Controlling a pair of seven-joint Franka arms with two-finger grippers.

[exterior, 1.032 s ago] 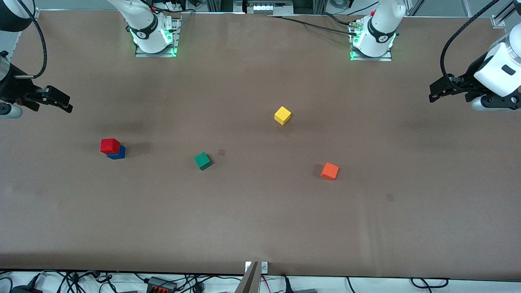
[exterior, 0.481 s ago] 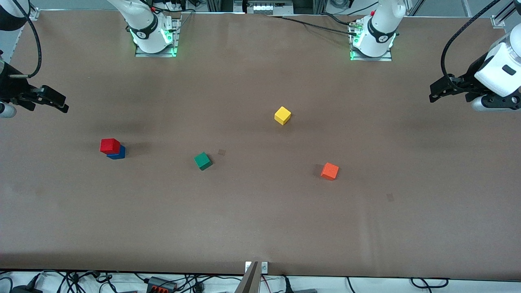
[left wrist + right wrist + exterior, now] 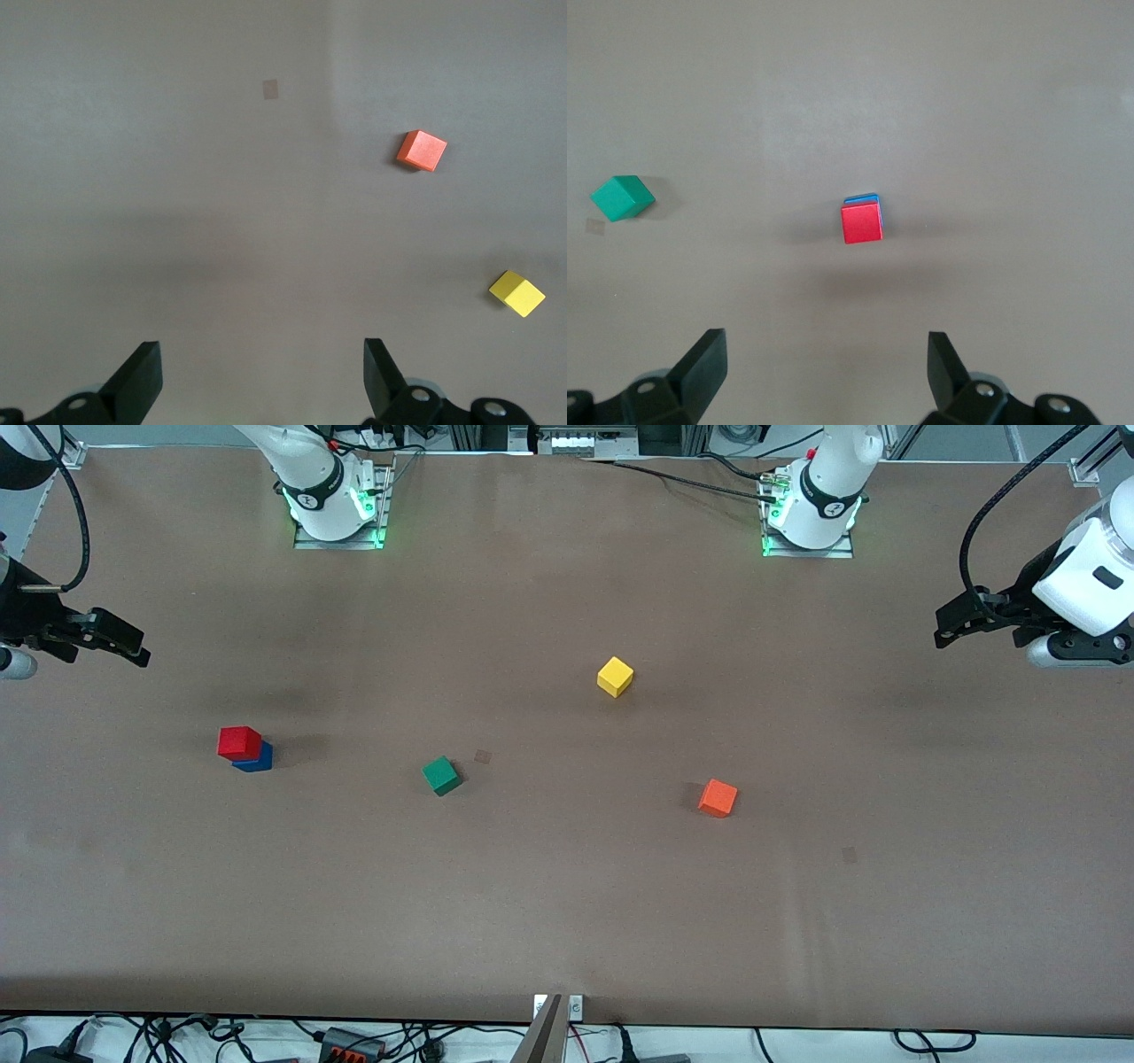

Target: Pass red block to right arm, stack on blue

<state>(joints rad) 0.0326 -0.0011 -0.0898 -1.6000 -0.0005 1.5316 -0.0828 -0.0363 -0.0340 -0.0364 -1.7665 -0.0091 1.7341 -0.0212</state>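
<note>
The red block (image 3: 239,741) sits on top of the blue (image 3: 258,760) cube, toward the right arm's end of the table. The right wrist view shows the red block (image 3: 861,222) covering all but a thin strip of the blue (image 3: 863,197) cube. My right gripper (image 3: 133,646) hangs open and empty over bare table at that end, well apart from the stack; its jaws (image 3: 826,343) stand wide. My left gripper (image 3: 944,628) waits open and empty over the table's left-arm end, and in the left wrist view its gripper (image 3: 261,348) holds nothing.
A green cube (image 3: 441,775) lies near the table's middle, beside the stack. A yellow cube (image 3: 615,677) sits closer to the bases. An orange cube (image 3: 718,797) lies toward the left arm's end. Cables run along the table's edge closest to the front camera.
My right gripper has drawn back a little toward its end of the table and then held still. The left arm and all cubes have not moved.
</note>
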